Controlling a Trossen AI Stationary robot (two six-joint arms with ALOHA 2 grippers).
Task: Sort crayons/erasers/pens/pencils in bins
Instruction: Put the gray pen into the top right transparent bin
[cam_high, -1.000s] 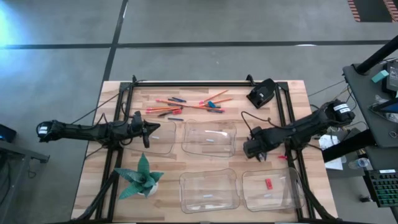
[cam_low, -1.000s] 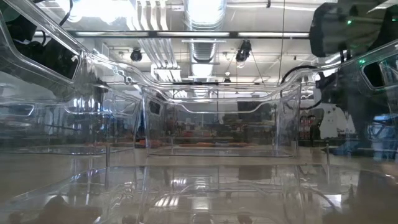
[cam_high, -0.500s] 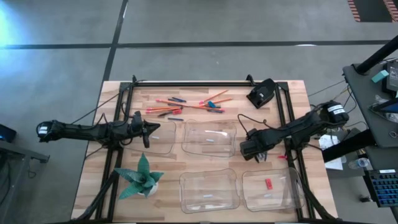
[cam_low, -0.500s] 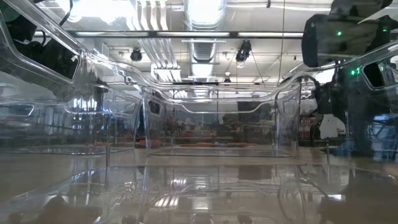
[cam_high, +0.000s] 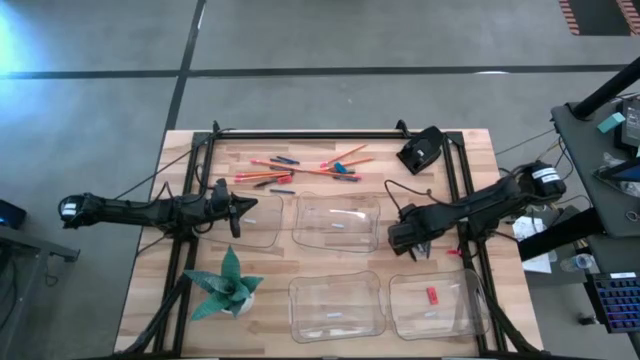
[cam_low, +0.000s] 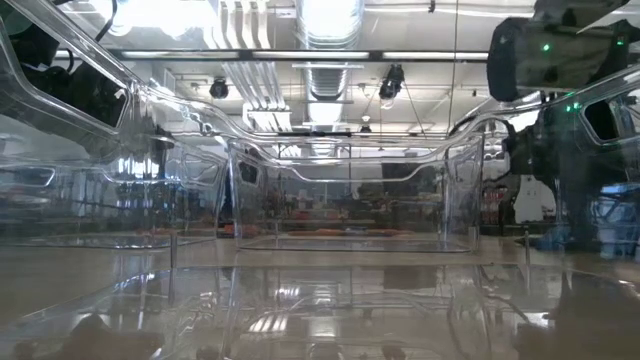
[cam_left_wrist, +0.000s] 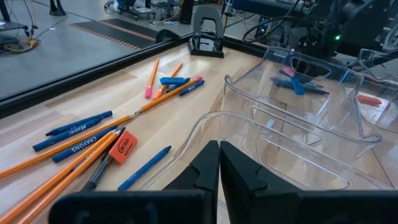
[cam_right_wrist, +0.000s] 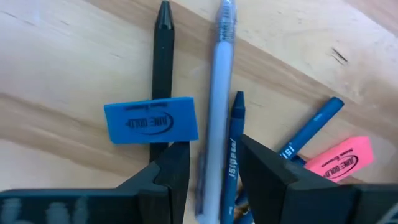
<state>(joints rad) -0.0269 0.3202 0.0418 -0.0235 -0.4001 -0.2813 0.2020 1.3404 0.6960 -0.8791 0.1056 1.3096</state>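
My right gripper (cam_right_wrist: 214, 155) points down at the table's right side (cam_high: 412, 243), beside the far bin (cam_high: 337, 222). It is closing on a pale clear pen (cam_right_wrist: 219, 87). A blue crayon (cam_right_wrist: 235, 134) lies beside the pen, its rear end also between the fingers. Around them on the wood lie a blue eraser (cam_right_wrist: 151, 119), a black stick (cam_right_wrist: 162, 56), another blue crayon (cam_right_wrist: 314, 127) and a pink eraser (cam_right_wrist: 339, 158). My left gripper (cam_left_wrist: 219, 168) waits shut at the left (cam_high: 238, 212), over a bin's rim (cam_left_wrist: 205, 121). Pencils (cam_high: 300, 168) lie at the far side. My right gripper has the pen's barrel (cam_right_wrist: 212, 143) between its two fingers, coming from above with one finger on each long side. The blue crayon sits between the pen and one finger (cam_right_wrist: 264, 165). Whether the pen is off the wood I cannot tell.
A red eraser (cam_high: 432, 295) lies in the near right bin (cam_high: 470, 310); the near middle bin (cam_high: 337, 330) stands beside it. A green paper plant (cam_high: 228, 285) stands near left and a black device (cam_high: 420, 150) far right. A black frame (cam_high: 300, 133) borders the table.
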